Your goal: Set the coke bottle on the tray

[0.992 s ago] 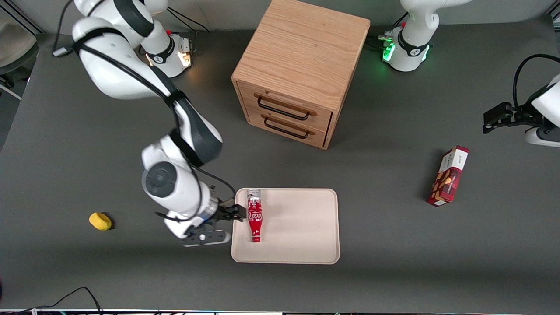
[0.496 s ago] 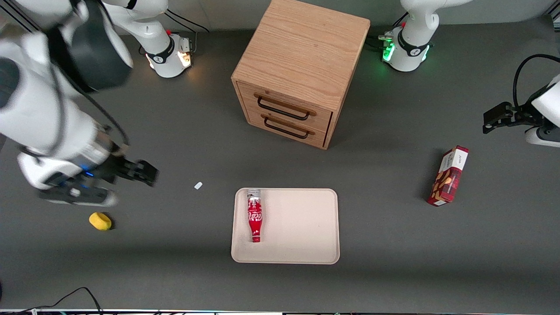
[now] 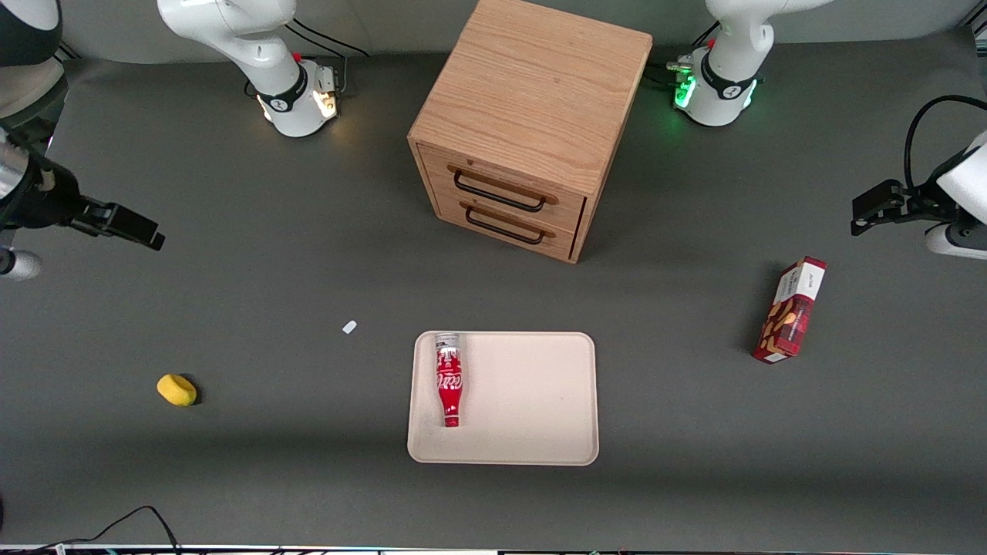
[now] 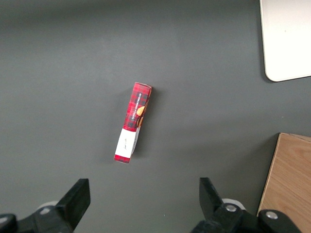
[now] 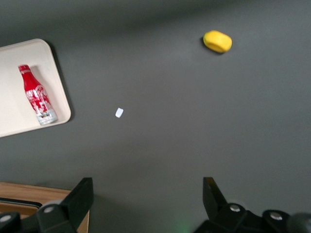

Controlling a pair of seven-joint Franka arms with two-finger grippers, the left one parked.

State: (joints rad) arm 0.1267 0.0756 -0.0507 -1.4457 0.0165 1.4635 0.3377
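Slim red coke bottle (image 3: 448,379) lies flat on the cream-beige tray (image 3: 532,401); my gripper (image 5: 146,199), fingers spread wide and empty, hangs high at my arm's table end

So the tool (image 3: 127,225) let go of the coke bottle (image 3: 448,378), backed off the tray (image 3: 532,401), and is now up high at the working arm's end of the desk (image 3: 308,462), fingers spread wide.

A light-wood two-drawer cabinet (image 3: 532,127) stands on the dark grey table (image 3: 694,478), well apart from the claw (image 3: 127,227). A yellow rounded lump (image 3: 176,389) and a small white scrap (image 3: 349,327) lie nearer it; a red-and-white snack box (image 3: 790,310) lies farthest.
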